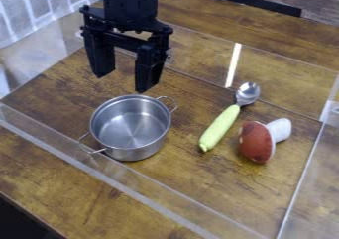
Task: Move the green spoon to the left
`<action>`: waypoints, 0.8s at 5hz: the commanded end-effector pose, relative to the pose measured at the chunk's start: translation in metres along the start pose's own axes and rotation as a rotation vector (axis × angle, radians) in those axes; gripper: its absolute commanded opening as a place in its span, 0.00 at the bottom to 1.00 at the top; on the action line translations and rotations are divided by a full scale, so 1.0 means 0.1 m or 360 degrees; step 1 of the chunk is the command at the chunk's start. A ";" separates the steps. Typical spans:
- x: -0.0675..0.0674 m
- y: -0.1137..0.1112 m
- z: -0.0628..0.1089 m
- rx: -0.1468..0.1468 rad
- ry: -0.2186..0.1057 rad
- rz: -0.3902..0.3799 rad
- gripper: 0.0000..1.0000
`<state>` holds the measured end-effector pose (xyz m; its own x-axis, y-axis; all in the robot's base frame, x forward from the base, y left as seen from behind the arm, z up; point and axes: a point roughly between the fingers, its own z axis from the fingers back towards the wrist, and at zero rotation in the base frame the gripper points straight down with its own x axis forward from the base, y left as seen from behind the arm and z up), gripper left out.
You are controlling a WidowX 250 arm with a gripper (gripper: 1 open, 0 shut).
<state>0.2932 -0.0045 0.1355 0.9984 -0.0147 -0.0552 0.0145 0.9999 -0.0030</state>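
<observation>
The green spoon (227,118) lies flat on the wooden table (54,99), right of centre. Its yellow-green handle points toward the near edge and its small silver bowl lies at the far end. My gripper (125,71) hangs above the table to the left of the spoon, pointing down. Its two black fingers stand wide apart with nothing between them. The gripper is well clear of the spoon and sits just behind the pot.
A silver metal pot (129,126) with side handles stands below the gripper, left of the spoon. A red-brown and white mushroom toy (261,139) lies just right of the spoon handle. A clear plastic rim (159,201) borders the table's near and right sides.
</observation>
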 end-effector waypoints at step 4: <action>0.38 -0.52 -0.38 0.0005 0.0008 -0.0447 1.00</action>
<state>0.3198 -0.0561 0.0767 0.9511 -0.2828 -0.1240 0.2811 0.9592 -0.0314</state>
